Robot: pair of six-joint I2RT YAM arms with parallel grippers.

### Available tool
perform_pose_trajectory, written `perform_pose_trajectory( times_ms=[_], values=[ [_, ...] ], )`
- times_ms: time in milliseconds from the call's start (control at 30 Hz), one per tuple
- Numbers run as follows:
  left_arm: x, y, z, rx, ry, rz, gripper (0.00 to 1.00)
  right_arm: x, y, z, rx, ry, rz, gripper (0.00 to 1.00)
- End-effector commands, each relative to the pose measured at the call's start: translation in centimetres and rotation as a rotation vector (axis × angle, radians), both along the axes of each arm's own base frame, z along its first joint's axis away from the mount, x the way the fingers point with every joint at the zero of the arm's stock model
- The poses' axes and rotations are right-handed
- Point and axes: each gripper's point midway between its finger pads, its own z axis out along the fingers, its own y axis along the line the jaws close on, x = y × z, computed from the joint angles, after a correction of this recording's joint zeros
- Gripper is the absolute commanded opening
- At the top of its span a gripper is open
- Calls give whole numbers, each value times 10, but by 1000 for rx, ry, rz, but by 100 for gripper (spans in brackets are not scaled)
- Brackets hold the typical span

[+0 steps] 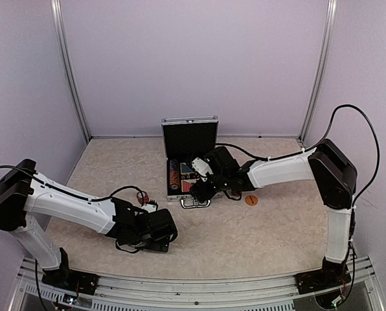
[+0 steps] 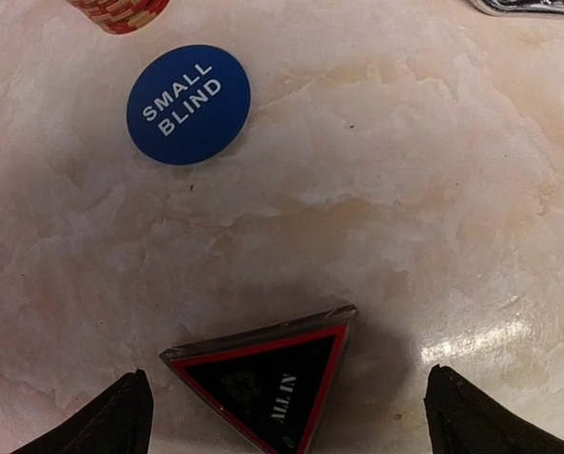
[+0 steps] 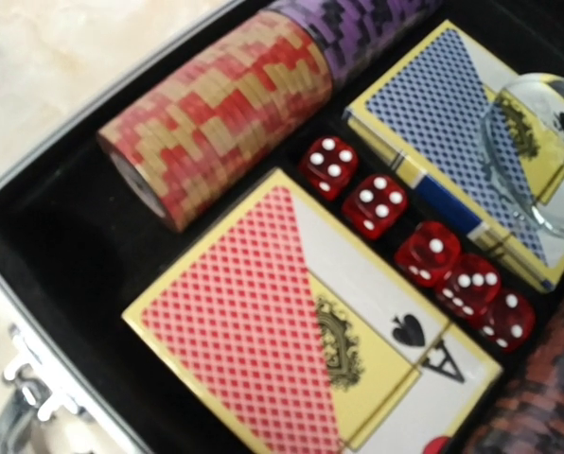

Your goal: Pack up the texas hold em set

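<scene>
silver-edged case (image 1: pixel 190 121) stands open, black inside.

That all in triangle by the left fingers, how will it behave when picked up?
Probably stiff: the ALL IN triangle keeps straight, crisp edges. It lies flat on the table, so the left fingers may struggle to get under it. Unlikely to roll.

Pale lilac walls (image 1: pixel 199 58) closed the booth in at the back and on both sides. A slim aluminium post (image 1: pixel 70 71) stood in each back corner, leaning outward in the view from above. The table top (image 1: pixel 258 240) was cream and patterned like stone, veined with tan. A grey metal rail (image 1: pixel 199 284) ran along its near edge. The light was soft and even, leaving one pale glare patch (image 2: pixel 481 342) on the surface.
</scene>
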Motion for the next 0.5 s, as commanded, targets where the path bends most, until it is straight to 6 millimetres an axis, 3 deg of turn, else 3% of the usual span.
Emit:
perform_pose_trajectory(
  times_ms=[0,267,467],
  values=[
    [1,0,-1,-4,17,28,99,-1,4,22,49,-29,7,84],
    [-3,-2,-16,-66,86,52,99,-2,4,20,48,-23,11,84],
    [-1,0,-14,-107,105,79,99,-3,4,20,48,-22,13,84]
  ],
)
